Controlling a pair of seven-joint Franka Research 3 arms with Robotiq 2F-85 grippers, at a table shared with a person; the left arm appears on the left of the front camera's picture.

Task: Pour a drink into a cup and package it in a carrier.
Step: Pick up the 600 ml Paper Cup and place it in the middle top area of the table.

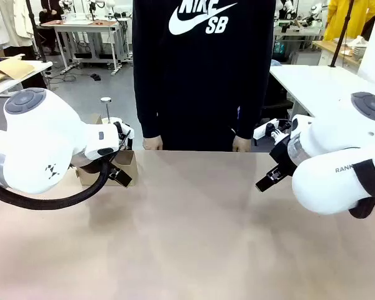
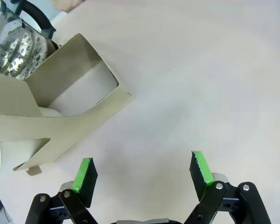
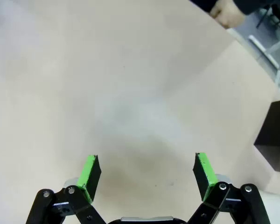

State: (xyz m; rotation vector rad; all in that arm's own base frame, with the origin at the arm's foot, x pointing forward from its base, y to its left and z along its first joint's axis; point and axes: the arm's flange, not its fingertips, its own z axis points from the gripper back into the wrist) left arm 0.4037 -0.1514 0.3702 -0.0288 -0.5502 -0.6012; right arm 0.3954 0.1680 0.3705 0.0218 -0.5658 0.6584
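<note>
Here, the left gripper (image 2: 142,172) hangs over the pale table (image 1: 187,250) with its jaws spread wide and nothing between the green pads. Just beyond its fingers in the left wrist view stands the carrier (image 2: 70,93), brown cardboard, near the table's left end. One square pocket faces the camera and the long centre panel runs down toward one fingertip without touching it. A pale rounded surface shows inside that pocket; whether it is the cup's lid cannot be told. Behind the carrier, touching or almost touching its back wall, sits a glass-and-chrome pitcher (image 2: 14,42) with a black handle, its perforated metal filter plain through the glass. From the front the left arm's white bulk covers part of the carrier, leaving much of its lower part in sight.

The right gripper (image 3: 147,170) is likewise wide apart and empty, above bare tabletop on the right side. A black box (image 3: 275,135) stands off at the edge of the right wrist view, well apart from the fingers.

Across the table a person in a black sweatshirt stands with one hand (image 1: 152,143) and the other hand (image 1: 241,144) resting at the far edge. The broad middle of the table lies open between the two arms
</note>
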